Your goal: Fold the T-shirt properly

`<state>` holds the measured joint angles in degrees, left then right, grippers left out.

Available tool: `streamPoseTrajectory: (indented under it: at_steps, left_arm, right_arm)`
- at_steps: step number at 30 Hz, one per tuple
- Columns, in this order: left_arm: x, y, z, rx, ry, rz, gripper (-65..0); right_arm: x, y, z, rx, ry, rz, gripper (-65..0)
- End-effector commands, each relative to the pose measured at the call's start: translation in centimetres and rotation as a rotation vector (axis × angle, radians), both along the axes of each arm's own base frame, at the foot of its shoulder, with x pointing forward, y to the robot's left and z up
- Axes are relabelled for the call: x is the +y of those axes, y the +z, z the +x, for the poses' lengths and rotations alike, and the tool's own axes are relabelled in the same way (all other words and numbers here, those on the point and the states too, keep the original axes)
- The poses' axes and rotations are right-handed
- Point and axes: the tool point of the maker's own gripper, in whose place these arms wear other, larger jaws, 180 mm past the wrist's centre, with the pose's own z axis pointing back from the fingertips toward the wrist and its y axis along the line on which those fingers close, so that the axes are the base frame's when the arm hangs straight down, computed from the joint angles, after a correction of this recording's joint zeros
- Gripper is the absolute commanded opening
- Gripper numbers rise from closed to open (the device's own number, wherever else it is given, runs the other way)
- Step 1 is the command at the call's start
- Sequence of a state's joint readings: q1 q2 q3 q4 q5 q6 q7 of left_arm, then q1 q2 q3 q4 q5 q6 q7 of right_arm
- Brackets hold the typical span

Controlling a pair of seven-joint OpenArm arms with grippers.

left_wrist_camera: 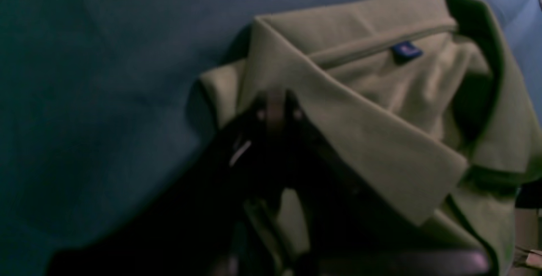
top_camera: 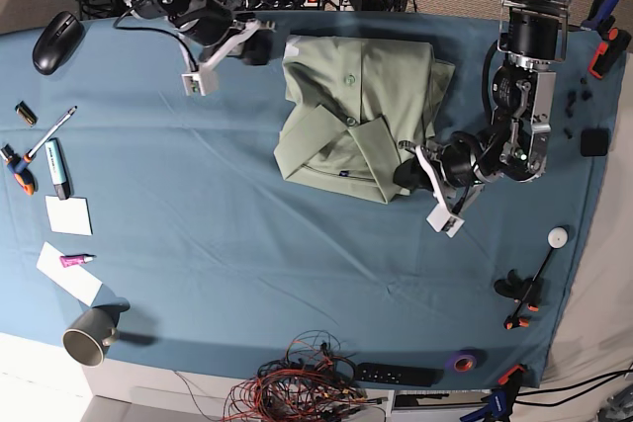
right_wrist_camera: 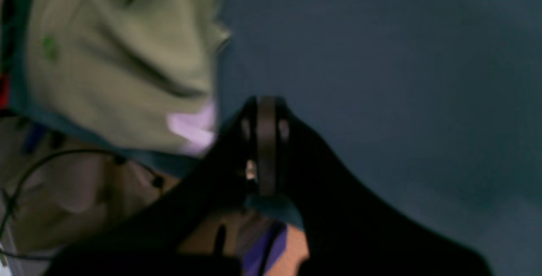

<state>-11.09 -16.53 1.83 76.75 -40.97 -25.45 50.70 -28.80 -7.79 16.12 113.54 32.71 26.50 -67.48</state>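
Observation:
The pale sage-green T-shirt (top_camera: 346, 106) lies folded into a compact bundle on the teal table cloth (top_camera: 247, 244), collar uppermost. In the left wrist view its collar (left_wrist_camera: 381, 140) and small blue neck label (left_wrist_camera: 406, 51) show. My left gripper (left_wrist_camera: 275, 109) is shut, with its tips against the collar's folded edge at the shirt's near right corner (top_camera: 407, 173). I cannot tell if it pinches fabric. My right gripper (right_wrist_camera: 264, 115) is shut and empty over bare cloth, just beside the shirt's edge (right_wrist_camera: 114, 64), at the shirt's far left (top_camera: 259, 46).
A computer mouse (top_camera: 54, 42), markers (top_camera: 54, 167), paper notes (top_camera: 67, 214) and a mug (top_camera: 91, 335) lie at the left. A cable tangle (top_camera: 297, 382) sits at the front edge. Clamps (top_camera: 519, 292) and a white ball (top_camera: 559, 237) lie at the right.

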Motion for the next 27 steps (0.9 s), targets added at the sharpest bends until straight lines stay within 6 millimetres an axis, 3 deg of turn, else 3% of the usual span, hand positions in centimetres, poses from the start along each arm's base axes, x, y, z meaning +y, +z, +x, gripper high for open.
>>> streamPoseTrajectory:
  at_steps: [1,6,9,13,17,22,25,27]
  left_arm:
    - [0.5,1.1,1.2,-0.039,0.015,0.013,-65.0]
    - [0.5,1.6,1.7,-0.052,0.016,0.012,-65.0]
    - [1.4,2.7,3.2,-0.087,0.045,0.042,-65.0]
    - [4.8,5.3,5.8,-0.155,0.140,0.096,-65.0]
    - [9.6,7.6,6.5,-0.203,0.204,0.153,-65.0]
    - [15.5,9.6,4.5,-0.173,0.257,0.151,-65.0]
    - [18.3,9.7,1.7,-0.139,0.277,0.149,-65.0]
    - [18.9,9.4,-0.8,-0.112,0.244,0.128,-65.0]
  right_arm:
    - [0.1,0.4,-0.3,-0.007,-0.002,0.006,-65.0]
    - [0.2,0.0,-1.5,0.024,0.000,0.009,-65.0]
    - [0.1,0.3,-1.4,0.020,0.005,0.003,-65.0]
    - [-0.4,1.6,-1.3,-0.016,0.014,-0.045,-65.0]
    - [-1.6,3.0,-1.7,-0.048,0.025,-0.138,-65.0]
    - [-3.6,4.0,-2.9,-0.052,0.037,-0.216,-65.0]
    - [-5.4,3.6,-4.5,-0.009,0.035,-0.261,-65.0]
    - [-6.5,3.3,-5.8,0.027,0.041,-0.288,-65.0]
